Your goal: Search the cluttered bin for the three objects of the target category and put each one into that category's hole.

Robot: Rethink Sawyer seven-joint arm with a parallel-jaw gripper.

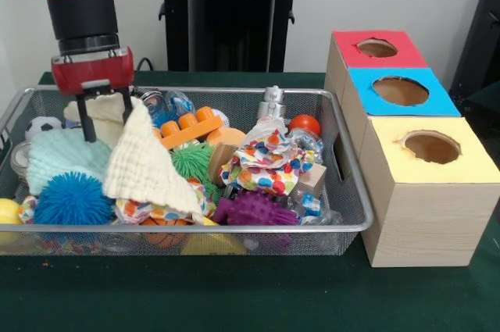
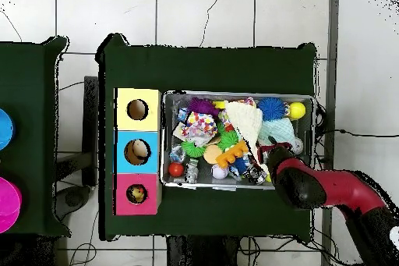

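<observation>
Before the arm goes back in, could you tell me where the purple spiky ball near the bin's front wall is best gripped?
Grip the purple spiky ball across its round body, coming straight down from above: its top is exposed, while the bin wall and neighbouring toys crowd its sides.

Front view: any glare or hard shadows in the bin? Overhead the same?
Front view: even, soft light, small glints on the bin rim and clear plastic; gripper holding the cream cloth looks sharp. Overhead view: flat light, bin contents tiny, arm hides one corner.
</observation>
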